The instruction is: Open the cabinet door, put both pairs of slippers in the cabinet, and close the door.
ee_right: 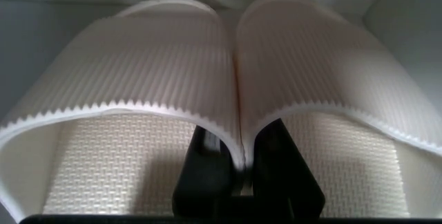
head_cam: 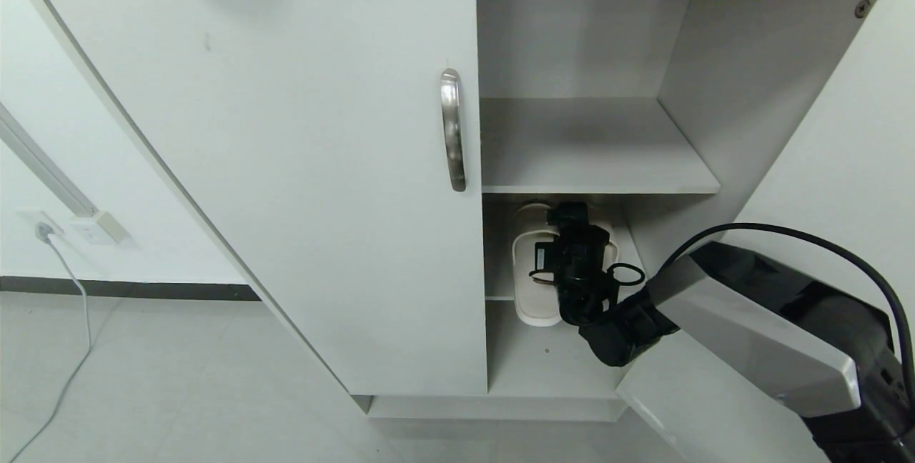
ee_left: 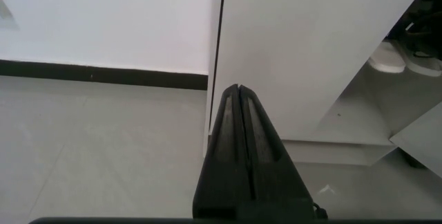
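Your right gripper (ee_right: 239, 172) has its two fingers (ee_right: 207, 175) drawn almost together, one tucked under each strap. The touching inner edges of the white slippers (ee_right: 152, 65) are pinched between them. Both ribbed straps arch over the fingers, and the toes point away from the jaws, toward the back of the cabinet (head_cam: 750, 77). From the head view, the right gripper (head_cam: 572, 263) and the slippers (head_cam: 532, 306) sit inside the lower compartment, just under the shelf (head_cam: 593, 156). You cannot tell whether the soles rest on the bottom board or hang just above it. Beyond the jaws on the robot's right, the right door (head_cam: 843, 163) is swung wide open. On the other side, the left door (head_cam: 286, 163) is shut, with its metal handle (head_cam: 452, 131) near the open edge.

Your left gripper (ee_left: 239, 94) has its jaws pressed fully together with nothing between them. It hangs over the pale floor (ee_left: 103, 148), near the bottom corner of the left door (ee_left: 304, 44).
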`<state>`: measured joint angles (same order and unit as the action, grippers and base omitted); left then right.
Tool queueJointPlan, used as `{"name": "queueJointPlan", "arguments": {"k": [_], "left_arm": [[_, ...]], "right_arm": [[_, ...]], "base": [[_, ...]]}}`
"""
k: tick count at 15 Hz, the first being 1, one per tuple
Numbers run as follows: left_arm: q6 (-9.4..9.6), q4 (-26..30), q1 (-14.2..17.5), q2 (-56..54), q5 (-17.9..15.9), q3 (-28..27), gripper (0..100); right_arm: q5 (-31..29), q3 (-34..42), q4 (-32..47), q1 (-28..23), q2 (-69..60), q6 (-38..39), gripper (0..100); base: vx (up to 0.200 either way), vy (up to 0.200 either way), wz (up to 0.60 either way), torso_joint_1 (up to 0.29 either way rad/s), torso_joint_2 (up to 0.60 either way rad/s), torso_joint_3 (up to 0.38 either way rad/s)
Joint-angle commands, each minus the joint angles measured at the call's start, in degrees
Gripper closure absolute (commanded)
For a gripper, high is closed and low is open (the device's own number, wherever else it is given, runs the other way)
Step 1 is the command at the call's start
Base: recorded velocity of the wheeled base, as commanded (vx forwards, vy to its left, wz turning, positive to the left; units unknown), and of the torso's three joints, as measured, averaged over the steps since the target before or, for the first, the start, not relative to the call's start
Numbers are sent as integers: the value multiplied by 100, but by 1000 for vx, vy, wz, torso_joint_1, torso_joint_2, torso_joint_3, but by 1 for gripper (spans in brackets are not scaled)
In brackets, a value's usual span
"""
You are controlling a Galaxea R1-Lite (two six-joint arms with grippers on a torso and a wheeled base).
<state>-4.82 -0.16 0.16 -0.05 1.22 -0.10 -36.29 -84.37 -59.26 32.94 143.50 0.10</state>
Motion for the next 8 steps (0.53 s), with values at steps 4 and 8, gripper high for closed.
{"name": "queueJointPlan", "arguments": {"k": [4, 8], "left_arm": [[7, -2, 2, 5, 1, 1, 100], [-2, -2, 2, 5, 1, 1, 100]], "right_arm": [[26, -537, 459, -130, 38, -1, 100], [149, -818, 802, -156, 38, -1, 100]], "base": [[0, 0, 0, 0, 0, 0], [0, 0, 0, 0, 0, 0]]}}
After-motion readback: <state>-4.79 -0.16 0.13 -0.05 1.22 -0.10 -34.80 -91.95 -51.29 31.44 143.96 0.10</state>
